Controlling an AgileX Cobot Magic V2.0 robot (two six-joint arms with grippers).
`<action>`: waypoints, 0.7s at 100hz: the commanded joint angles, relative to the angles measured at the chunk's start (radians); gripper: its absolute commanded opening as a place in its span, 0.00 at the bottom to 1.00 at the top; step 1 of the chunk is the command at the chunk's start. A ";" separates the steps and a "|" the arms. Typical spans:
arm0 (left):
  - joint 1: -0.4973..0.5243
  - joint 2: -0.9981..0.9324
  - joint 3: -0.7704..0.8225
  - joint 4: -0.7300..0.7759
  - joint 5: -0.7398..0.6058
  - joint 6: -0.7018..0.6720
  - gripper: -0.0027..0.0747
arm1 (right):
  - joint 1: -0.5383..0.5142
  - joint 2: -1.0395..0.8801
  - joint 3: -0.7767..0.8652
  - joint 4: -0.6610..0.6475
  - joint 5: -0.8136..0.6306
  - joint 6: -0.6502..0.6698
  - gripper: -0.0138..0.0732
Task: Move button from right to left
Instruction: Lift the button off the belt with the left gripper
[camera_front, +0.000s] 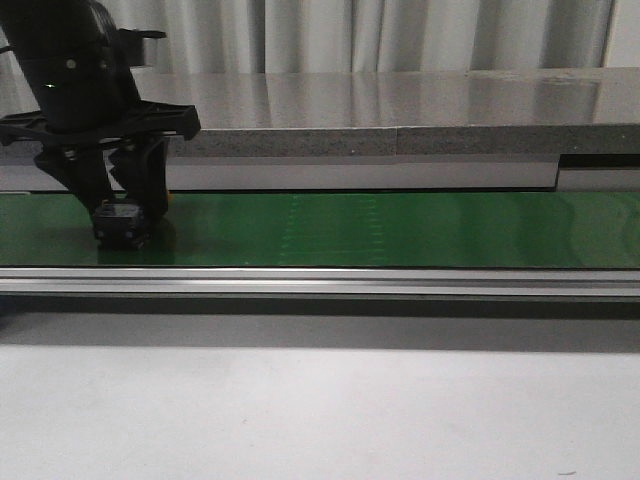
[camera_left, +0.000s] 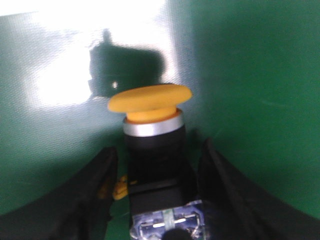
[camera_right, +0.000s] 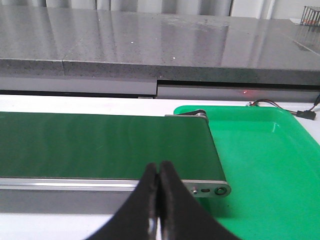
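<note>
Currently the left end effector (camera_left: 160, 200) straddles the button (camera_left: 152, 150), fingers (camera_left: 95, 190) spread with gaps visible on both sides of the black body; no pinch evident. Button sits on the green belt (camera_front: 400, 228) at its left end. Right end effector (camera_right: 159, 200) is pressed together, holding nothing. Risk: a finger snags the orange cap on withdrawal and tips the button.

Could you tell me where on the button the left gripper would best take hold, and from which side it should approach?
Grip the button by its black boxy body, below the metal collar, coming from above, a finger either side. The flat flanks likely seat the pads; the domed orange cap would probably slip. The left gripper already straddles it on the green belt.
</note>
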 joint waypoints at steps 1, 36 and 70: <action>0.003 -0.047 -0.030 -0.007 -0.014 -0.012 0.32 | 0.003 0.011 -0.023 -0.010 -0.087 -0.001 0.08; 0.031 -0.109 -0.052 0.001 0.024 -0.012 0.32 | 0.003 0.011 -0.023 -0.010 -0.087 -0.001 0.08; 0.157 -0.202 -0.050 0.047 0.096 -0.005 0.32 | 0.003 0.011 -0.023 -0.010 -0.087 -0.001 0.08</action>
